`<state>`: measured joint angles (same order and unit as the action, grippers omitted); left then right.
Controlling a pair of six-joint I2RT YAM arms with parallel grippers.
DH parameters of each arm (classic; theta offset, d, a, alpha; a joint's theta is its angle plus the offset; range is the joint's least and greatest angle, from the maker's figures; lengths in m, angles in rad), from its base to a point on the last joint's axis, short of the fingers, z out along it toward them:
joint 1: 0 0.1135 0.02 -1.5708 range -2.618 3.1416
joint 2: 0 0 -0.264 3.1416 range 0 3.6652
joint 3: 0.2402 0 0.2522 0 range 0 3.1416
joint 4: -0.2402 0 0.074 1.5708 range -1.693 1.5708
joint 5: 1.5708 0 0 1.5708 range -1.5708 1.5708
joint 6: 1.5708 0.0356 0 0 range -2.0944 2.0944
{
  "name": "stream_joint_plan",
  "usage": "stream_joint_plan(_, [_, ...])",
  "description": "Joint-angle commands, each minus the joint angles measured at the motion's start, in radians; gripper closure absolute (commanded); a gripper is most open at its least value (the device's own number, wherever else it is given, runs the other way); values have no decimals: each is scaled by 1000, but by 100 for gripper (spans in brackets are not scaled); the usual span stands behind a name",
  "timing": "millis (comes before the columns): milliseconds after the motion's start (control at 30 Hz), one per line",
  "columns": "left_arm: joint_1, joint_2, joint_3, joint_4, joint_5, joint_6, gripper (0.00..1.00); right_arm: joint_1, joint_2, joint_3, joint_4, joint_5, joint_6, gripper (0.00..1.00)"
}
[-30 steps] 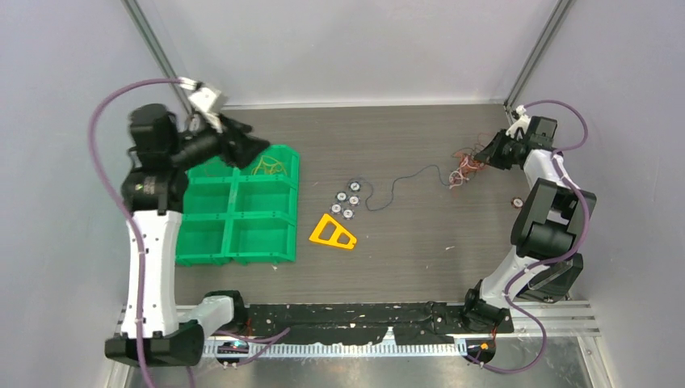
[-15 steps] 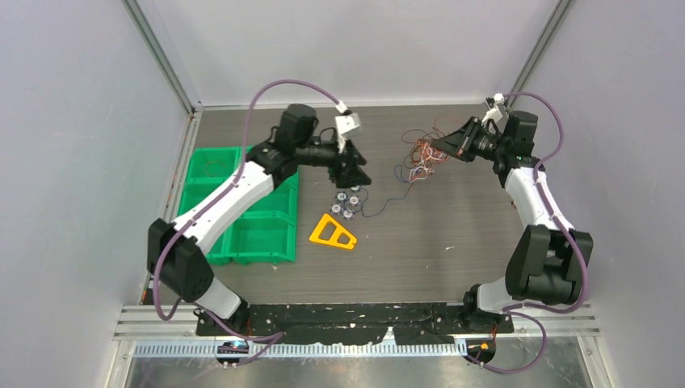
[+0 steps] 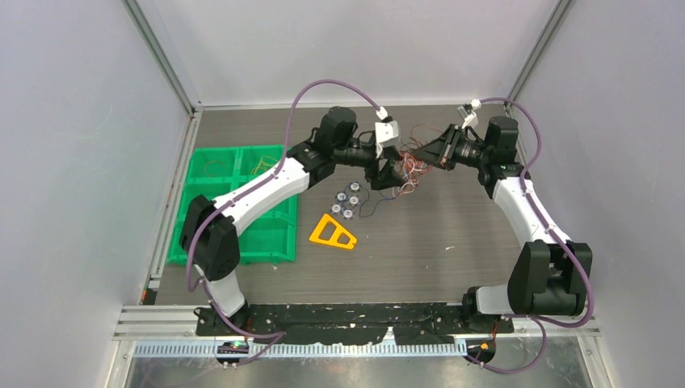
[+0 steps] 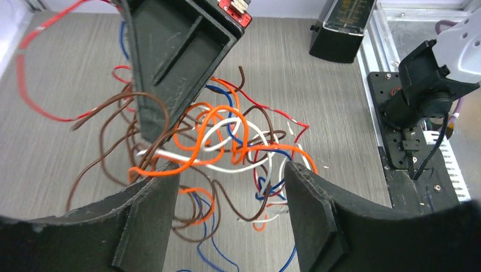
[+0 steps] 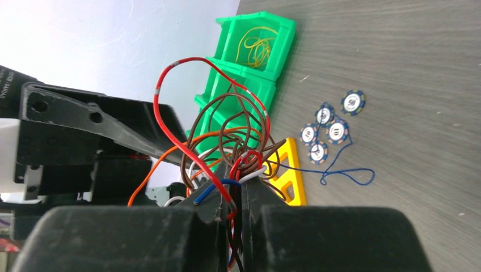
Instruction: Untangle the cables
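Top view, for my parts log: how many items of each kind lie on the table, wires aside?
Round blue-and-white poker chips: 5
Yellow triangular plastic frame: 1
Green plastic compartment tray: 1
Total: 7

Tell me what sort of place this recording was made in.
Most likely a robotics lab test cell: plain grey walls on metal frame posts enclose a wood-grain table holding a green compartment bin.

Soft, even light is falling from above, leaving faint shadows on the table [image 3: 452, 242]. Close to its camera the right gripper [image 5: 239, 187] is blurring, and the wall [image 5: 113, 45] behind is washing out.
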<state>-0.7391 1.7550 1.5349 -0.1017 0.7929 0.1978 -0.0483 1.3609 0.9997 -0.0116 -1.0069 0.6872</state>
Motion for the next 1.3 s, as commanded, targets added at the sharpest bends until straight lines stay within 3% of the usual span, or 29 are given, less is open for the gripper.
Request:
stream_joint_plan(0, [-32, 35, 30, 52, -34, 34, 37, 37, -31, 3, 99, -21, 70, 93])
stream_joint_plan(33, [-32, 40, 38, 46, -39, 24, 49, 44, -30, 4, 96, -25, 65, 91])
stream_joint_plan(100, [-26, 26, 48, 9, -42, 20, 86, 43, -23, 19, 55, -35, 28, 86])
stream_joint_plan(133, [-20, 2, 33, -1, -34, 20, 99, 37, -14, 30, 37, -34, 8, 81])
stream_joint_plan(200, [-4, -63, -28, -5, 13, 36, 100, 6, 1, 63, -53, -11, -64, 71])
stream_joint_plan(300, [1, -182, -125, -77, 54, 155, 100, -64, 31, 138, -207, 72, -218, 68])
stream_joint_plan(367, [2, -251, -191, -117, 63, 225, 100, -104, 60, 180, -275, 153, -311, 72])
stream_joint_plan(433, [8, -301, -239, -136, 70, 250, 100, -142, 85, 200, -288, 203, -360, 80])
stream_joint_plan(467, [12, -319, -254, -142, 66, 250, 100, -163, 98, 205, -289, 228, -388, 89])
stream_joint_plan(533, [34, -345, -267, -147, 65, 229, 100, -188, 115, 230, -291, 257, -438, 94])
stream_joint_plan(733, [133, -408, -276, -241, 82, 230, 100, -268, 165, 300, -319, 333, -567, 95])
stream_joint_plan(900, [179, -466, -285, -436, 105, 389, 100, -339, 231, 360, -339, 395, -628, 92])
stream_joint_plan(1067, [182, -526, -333, -477, 69, 440, 100, -370, 285, 387, -403, 337, -669, 93])
stream_joint_plan(1267, [215, -469, -259, -330, 73, 198, 100, -365, 236, 307, -383, 143, -600, 94])
